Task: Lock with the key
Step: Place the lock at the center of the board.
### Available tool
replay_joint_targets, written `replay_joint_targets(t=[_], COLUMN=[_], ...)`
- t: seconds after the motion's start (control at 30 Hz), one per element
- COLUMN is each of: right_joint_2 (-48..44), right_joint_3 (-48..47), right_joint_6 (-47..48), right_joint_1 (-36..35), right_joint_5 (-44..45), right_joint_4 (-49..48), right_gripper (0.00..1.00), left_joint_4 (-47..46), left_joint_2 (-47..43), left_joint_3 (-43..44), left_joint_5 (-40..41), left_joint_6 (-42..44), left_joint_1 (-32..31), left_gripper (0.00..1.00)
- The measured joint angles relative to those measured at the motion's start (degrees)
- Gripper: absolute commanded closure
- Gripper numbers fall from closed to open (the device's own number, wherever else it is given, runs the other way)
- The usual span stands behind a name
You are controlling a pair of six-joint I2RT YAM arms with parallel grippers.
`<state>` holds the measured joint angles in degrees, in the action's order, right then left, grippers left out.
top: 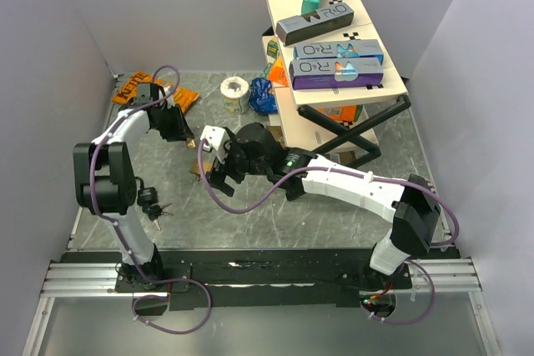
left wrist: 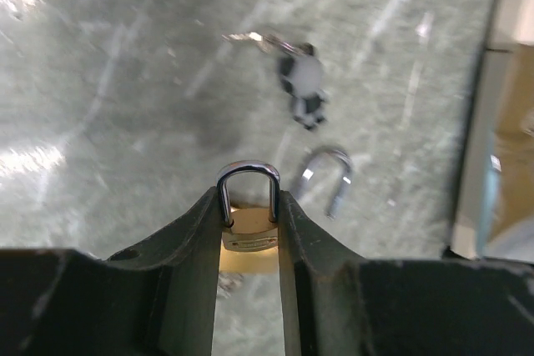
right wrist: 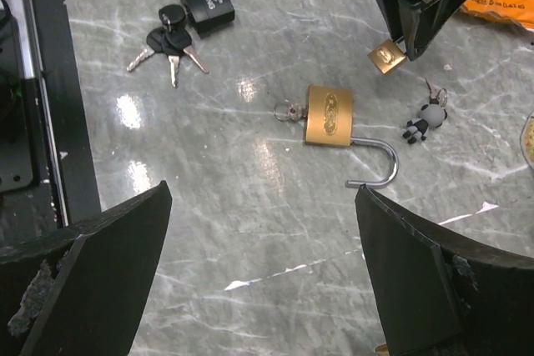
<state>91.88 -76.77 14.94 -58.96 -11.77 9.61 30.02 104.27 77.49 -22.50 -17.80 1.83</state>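
Your right gripper holds its jaws wide, empty. Just beyond them lies the large brass padlock, shackle sprung, small silver key in its base. Farther on, your left gripper pinches a small brass padlock. Close off-centre and the big lock could skid, dislodging the key.

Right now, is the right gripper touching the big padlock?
Apart. The right wrist view shows the big padlock lying on the table, with bare surface between it and both fingers of the open right gripper.
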Motion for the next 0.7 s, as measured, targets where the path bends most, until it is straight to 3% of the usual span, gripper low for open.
replay_joint_targets(t=[0.43, 0.53, 0.57, 0.7], right_joint_2=[0.0, 0.0, 0.0, 0.0], right_joint_3=[0.0, 0.0, 0.0, 0.0], right_joint_6=[1.9, 1.8, 1.8, 1.8], right_joint_1=[0.0, 0.0, 0.0, 0.0], right_joint_5=[-0.1, -0.3, -0.4, -0.7], right_joint_4=[1.6, 1.6, 1.6, 1.7], right_gripper=[0.0, 0.0, 0.0, 0.0], left_joint_4=[0.7, 0.7, 0.6, 0.2], left_joint_2=[12.0, 13.7, 13.8, 14.8], left_joint_3=[5.7, 7.1, 7.4, 8.7], left_joint_5=[5.1, 5.9, 6.0, 7.2], left_joint_6=[3.8, 3.7, 3.8, 3.8], left_joint_1=[-2.9, -3.8, -3.9, -4.3], left_gripper=[0.92, 0.84, 0.75, 0.57])
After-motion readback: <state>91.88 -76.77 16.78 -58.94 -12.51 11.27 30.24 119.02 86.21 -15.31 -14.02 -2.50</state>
